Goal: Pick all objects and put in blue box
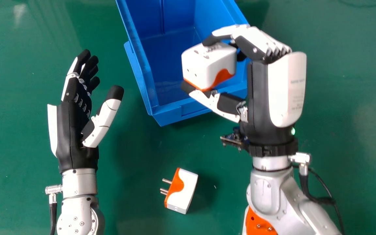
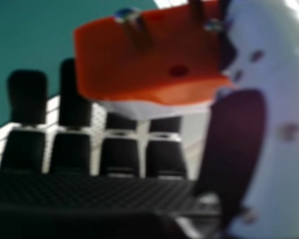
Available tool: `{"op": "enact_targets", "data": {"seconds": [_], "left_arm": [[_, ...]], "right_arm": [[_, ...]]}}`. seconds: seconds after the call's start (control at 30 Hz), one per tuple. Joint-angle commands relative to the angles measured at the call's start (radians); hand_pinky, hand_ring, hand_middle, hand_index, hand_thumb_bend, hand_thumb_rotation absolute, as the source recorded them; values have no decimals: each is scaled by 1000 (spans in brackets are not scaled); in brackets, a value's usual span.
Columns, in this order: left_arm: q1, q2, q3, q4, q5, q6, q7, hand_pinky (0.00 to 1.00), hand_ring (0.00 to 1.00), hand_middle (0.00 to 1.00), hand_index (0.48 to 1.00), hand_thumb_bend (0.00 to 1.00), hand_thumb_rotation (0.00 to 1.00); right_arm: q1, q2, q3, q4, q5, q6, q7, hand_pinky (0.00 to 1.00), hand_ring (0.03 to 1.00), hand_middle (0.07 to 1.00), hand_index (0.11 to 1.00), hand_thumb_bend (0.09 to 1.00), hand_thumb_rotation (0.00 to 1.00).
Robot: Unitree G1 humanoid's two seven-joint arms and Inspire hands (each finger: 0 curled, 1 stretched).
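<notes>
In the head view my right hand (image 1: 286, 88) is above the near right part of the blue box (image 1: 168, 112), its curled fingers and thumb pinching a white and orange plug adapter (image 1: 209, 65). The right hand view has the adapter's orange face (image 2: 149, 59) between the fingers and thumb of my right hand (image 2: 234, 144). A second white and orange adapter (image 1: 183, 192) lies on the green table, prongs pointing left. My left hand (image 1: 73, 120) is left of the box, open and holding nothing.
The box's left wall stands between my left hand and the box's inside. Green table surface (image 1: 135, 147) lies between the box and the second adapter. A dark cable runs along my right forearm.
</notes>
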Motion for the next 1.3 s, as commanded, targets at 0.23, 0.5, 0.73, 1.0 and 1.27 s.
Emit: {"op": "enact_targets", "data": {"seconds": [0.23, 0.5, 0.73, 1.0, 1.27], "left_arm": [[-39, 9, -4, 5, 1, -7, -1, 882, 895, 880, 875, 802, 535], [-51, 14, -6, 13, 7, -11, 1, 880, 896, 879, 875, 806, 537], [-55, 20, -4, 22, 22, -16, 17, 876, 895, 878, 873, 809, 538], [-59, 21, -2, 31, 27, -24, 23, 867, 892, 876, 871, 802, 539], [-60, 23, 0, 38, 17, -25, 11, 864, 889, 875, 869, 800, 531]], "right_arm": [[-196, -4, -23, 124, 20, 38, 66, 331, 450, 515, 487, 499, 0], [-356, -7, 0, 338, 14, 62, 67, 334, 452, 515, 483, 499, 0], [-495, -7, 37, 565, 8, 72, 51, 341, 456, 509, 486, 499, 0], [-612, -7, 120, 748, -10, 101, 82, 339, 457, 510, 491, 498, 0], [-654, 12, 155, 820, 1, 124, 101, 343, 458, 508, 488, 498, 0]]}}
